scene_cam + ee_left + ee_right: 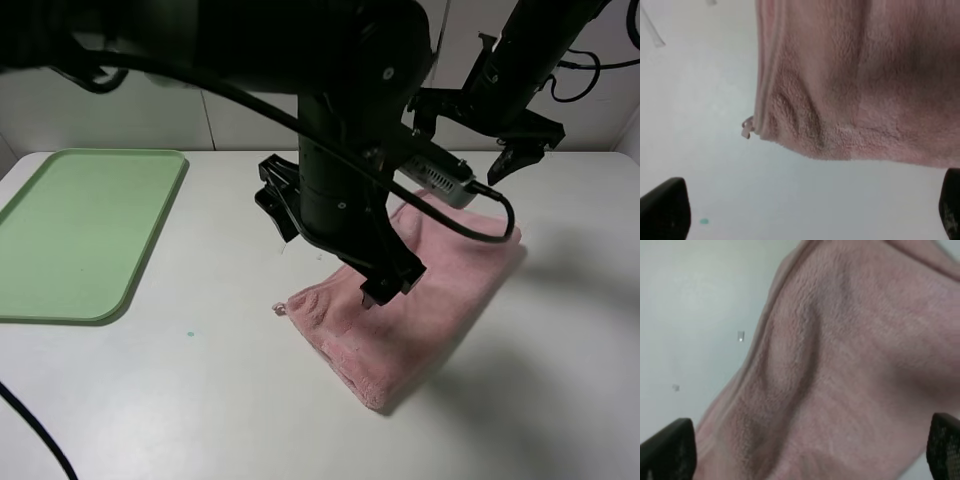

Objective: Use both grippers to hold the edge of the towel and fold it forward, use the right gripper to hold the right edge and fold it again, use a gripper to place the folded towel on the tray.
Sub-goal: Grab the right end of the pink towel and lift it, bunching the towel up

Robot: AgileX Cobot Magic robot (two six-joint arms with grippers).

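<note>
The pink towel (430, 295) lies folded into a rectangle on the white table, right of centre. Its tiny loop (279, 309) sticks out at the near left corner and also shows in the left wrist view (747, 127), beside the stitched hem (767, 75). My left gripper (388, 285) reaches across and hovers open well above the towel's left part; nothing is between its fingertips (665, 210). My right gripper (515, 160) is open and empty above the towel's far right end, and its wrist view shows the towel (840, 365) below it. The pale green tray (85, 230) sits at the far left.
A small green speck (189, 333) marks the table in front of the tray. The bulky left arm (340, 150) hides the towel's far left part. A white wall stands behind the table.
</note>
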